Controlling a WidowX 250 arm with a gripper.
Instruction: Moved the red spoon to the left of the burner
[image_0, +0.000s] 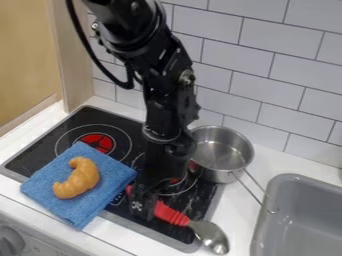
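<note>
The black gripper hangs down over the front right part of the stove, at the red spoon's handle. The red spoon has a red handle and a metal bowl. Its handle slants across the cooktop, partly hidden behind the gripper, with a bit of red showing on the gripper's left side. The bowl end points to the lower right, past the stove's edge over the white counter. Under the arm, the right burner is mostly covered. The left burner shows its red centre.
A blue folded cloth with a toy croissant on it covers the stove's front left. A metal saucepan stands at the right rear, its handle toward the grey sink. A tiled wall rises behind.
</note>
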